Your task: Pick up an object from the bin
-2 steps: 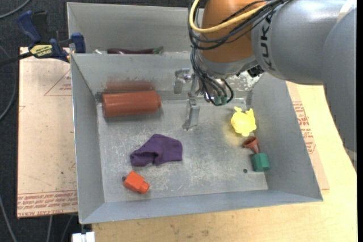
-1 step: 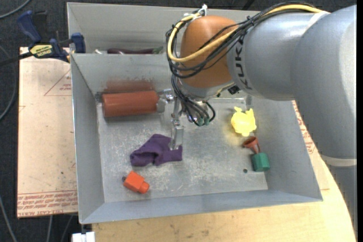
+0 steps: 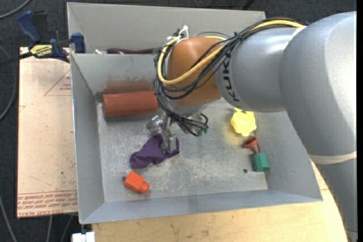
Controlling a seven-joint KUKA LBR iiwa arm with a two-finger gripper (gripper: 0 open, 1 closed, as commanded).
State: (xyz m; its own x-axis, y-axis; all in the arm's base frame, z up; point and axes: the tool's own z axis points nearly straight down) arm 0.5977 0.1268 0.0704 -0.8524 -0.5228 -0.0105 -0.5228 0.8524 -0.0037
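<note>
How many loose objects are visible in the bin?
6: brown cylinder at left wall, purple rag under the gripper, orange block lower left, yellow piece, small red piece and green block at right. The arm may hide more.

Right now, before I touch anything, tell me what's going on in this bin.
The KUKA arm reaches into the grey bin from the right, its jaws down at the upper end of a crumpled purple piece near the middle, which lies on the floor. A red-brown cylinder, an orange block, a yellow piece and a green block lie untouched around it.
</note>
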